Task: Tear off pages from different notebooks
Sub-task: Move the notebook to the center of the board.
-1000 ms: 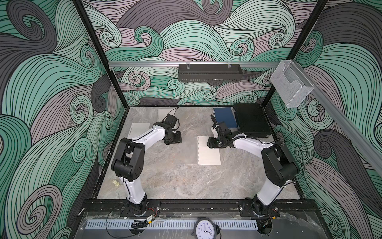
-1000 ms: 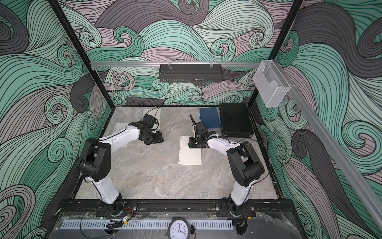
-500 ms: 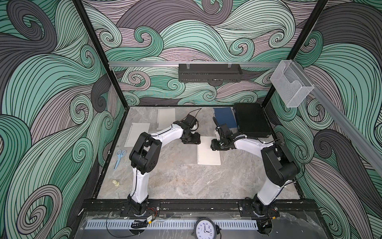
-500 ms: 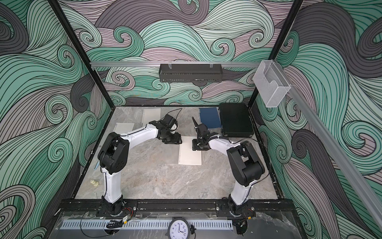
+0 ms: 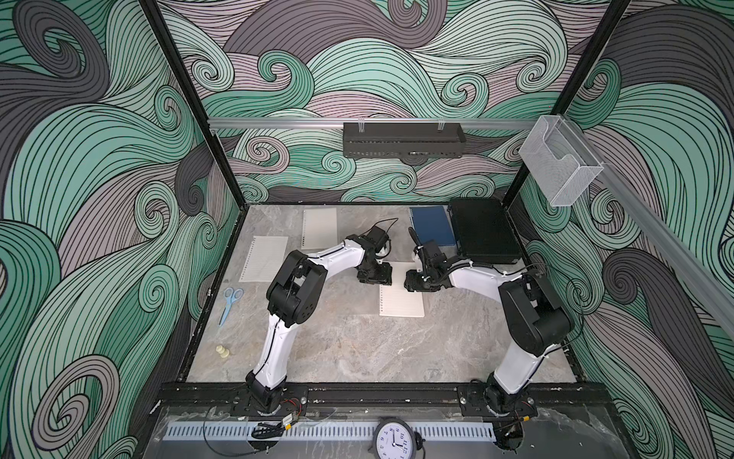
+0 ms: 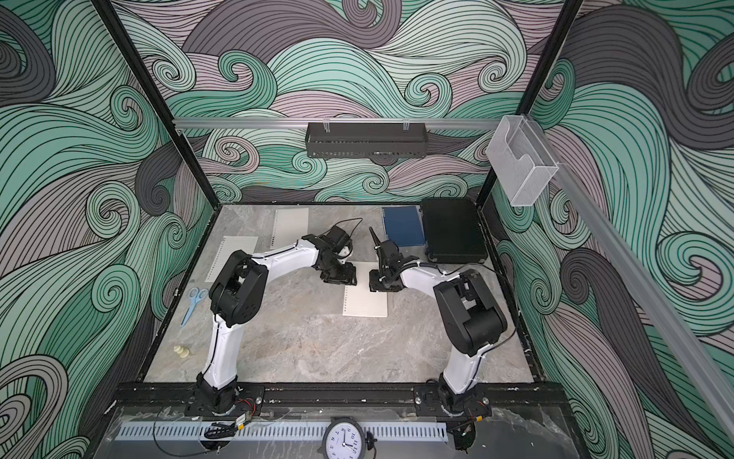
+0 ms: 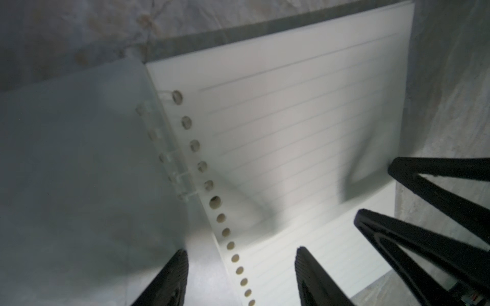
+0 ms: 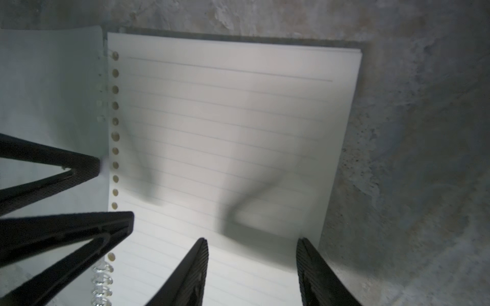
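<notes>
While two pairs of jaws gape over one lined notebook, one blue notebook and two pages lie aside.

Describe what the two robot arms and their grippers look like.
The left arm and right arm have glossy white tubular links joined by bulky black joint housings, on black bases. Thin black cables run along the white links. The left gripper and right gripper are black, with long tapered fingers ribbed on their inner faces.
</notes>
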`<state>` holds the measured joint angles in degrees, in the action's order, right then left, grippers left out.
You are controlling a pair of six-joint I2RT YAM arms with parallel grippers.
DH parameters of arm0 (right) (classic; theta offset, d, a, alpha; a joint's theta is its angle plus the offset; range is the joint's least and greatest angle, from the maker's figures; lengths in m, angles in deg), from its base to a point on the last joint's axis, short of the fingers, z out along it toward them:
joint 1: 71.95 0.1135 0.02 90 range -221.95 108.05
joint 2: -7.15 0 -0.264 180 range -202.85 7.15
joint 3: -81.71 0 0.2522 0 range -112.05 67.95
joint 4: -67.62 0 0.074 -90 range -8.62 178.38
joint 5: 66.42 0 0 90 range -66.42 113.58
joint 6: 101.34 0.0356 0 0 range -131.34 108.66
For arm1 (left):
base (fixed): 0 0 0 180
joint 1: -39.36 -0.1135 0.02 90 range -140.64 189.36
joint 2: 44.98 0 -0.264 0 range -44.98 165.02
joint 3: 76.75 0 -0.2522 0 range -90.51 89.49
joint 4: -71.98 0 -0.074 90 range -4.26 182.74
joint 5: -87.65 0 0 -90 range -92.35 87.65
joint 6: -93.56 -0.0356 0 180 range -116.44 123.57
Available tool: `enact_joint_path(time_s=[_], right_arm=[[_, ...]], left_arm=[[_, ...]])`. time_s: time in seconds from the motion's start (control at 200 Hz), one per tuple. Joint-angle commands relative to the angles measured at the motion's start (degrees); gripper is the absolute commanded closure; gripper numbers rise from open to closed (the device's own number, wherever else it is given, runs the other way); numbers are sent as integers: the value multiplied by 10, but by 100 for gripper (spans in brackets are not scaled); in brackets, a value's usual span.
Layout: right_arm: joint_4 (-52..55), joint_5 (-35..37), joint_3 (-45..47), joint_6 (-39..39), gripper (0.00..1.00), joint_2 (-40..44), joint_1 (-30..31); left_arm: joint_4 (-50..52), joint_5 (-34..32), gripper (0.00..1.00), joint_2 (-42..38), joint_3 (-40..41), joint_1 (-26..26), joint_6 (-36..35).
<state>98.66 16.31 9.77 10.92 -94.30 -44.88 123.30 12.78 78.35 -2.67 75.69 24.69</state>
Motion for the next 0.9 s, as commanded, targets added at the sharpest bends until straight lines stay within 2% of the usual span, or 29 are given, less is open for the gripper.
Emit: enact_joint_path(time_s=[0.0, 0.305, 0.485, 0.696, 0.896], right_arm=[[-23, -57, 24, 25, 45, -23, 5], [-50, -89, 16, 44, 46, -44, 36], [-71, -112, 18, 48, 46, -39, 37], [-63, -102, 21, 39, 46, -20, 29], [-70, -111, 29, 38, 46, -10, 21]], left_arm=[[27, 8, 37, 18, -17, 5, -12], [32, 10, 37, 24, -26, 7, -13], [38, -2, 38, 23, -24, 9, -15], [42, -9, 39, 19, -18, 9, -20], [45, -20, 45, 24, -14, 9, -18]])
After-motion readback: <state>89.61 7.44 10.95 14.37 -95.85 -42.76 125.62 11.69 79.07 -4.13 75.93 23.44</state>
